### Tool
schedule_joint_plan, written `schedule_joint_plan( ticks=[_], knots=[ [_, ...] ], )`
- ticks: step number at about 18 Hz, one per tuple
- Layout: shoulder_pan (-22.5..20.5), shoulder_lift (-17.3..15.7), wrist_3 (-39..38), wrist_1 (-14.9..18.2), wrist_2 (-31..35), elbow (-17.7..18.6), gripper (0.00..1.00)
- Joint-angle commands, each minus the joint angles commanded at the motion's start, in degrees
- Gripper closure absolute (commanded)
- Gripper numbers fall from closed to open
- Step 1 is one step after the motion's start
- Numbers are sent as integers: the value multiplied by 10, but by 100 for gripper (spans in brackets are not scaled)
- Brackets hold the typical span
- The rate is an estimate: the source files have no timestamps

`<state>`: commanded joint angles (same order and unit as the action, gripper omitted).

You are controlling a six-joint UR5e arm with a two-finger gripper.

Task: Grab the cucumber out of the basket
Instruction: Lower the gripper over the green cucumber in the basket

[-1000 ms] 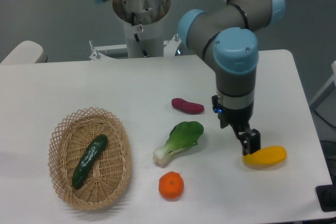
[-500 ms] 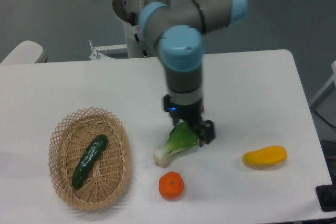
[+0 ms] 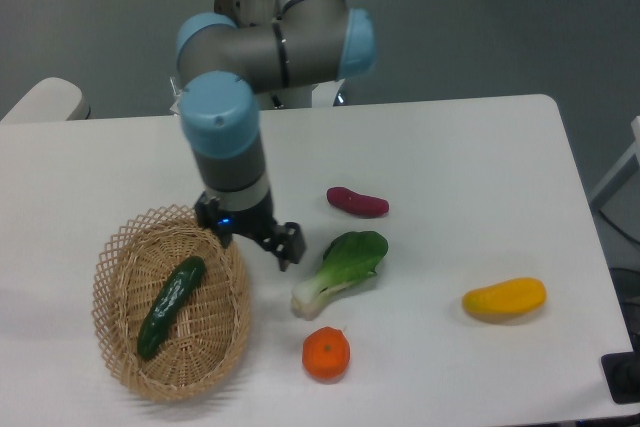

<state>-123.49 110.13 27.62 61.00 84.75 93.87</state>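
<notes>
Arm poised at the basket's right rim, cucumber untouched inside.

The cucumber (image 3: 170,306) lay diagonally in the wicker basket (image 3: 118,357) at the bench's (image 3: 480,157) front left. The gripper (image 3: 287,248) hung just beside the basket's upper right edge, holding nothing; its jaws were open. A bok choy (image 3: 342,269), purple vegetable (image 3: 357,202), orange fruit (image 3: 326,354) and yellow vegetable (image 3: 504,299) lay to the right.
</notes>
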Motion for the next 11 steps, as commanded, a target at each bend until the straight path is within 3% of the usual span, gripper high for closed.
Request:
schedule_joint_plan(
  ticks=[3, 6, 11],
  knots=[
    [14, 20, -27, -6, -10, 1, 0],
    [27, 46, -30, -40, -7, -4, 0],
    [47, 64, -29, -47, -5, 0, 0]
  ],
)
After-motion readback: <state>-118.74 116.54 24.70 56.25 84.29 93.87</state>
